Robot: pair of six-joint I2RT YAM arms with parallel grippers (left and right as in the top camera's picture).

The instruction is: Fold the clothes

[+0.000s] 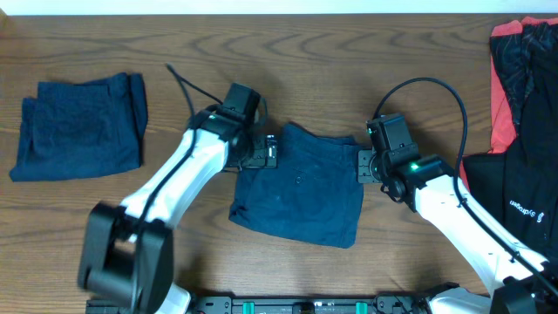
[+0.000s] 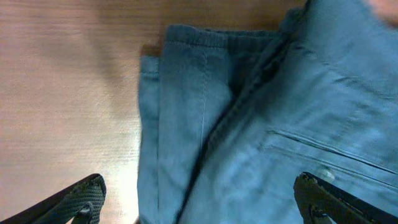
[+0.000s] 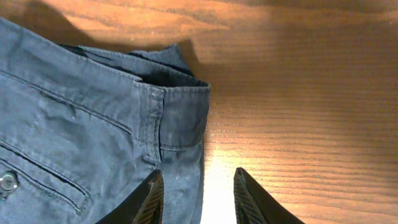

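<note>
Navy blue shorts [image 1: 301,187] lie folded into a rough square at the middle of the table. My left gripper [image 1: 268,150] is at their upper left edge. In the left wrist view it [image 2: 200,204] stands wide open, one finger over bare wood and the other over the cloth [image 2: 249,124]. My right gripper [image 1: 363,166] is at the shorts' upper right edge. In the right wrist view it [image 3: 199,198] is partly open, with the waistband edge [image 3: 180,118] and a strip of table between its fingers, gripping nothing.
Another folded navy garment [image 1: 80,126] lies at the far left. Black clothes with coral-red panels [image 1: 523,105] are heaped at the right edge, next to my right arm. The wooden table [image 1: 288,70] shows between them.
</note>
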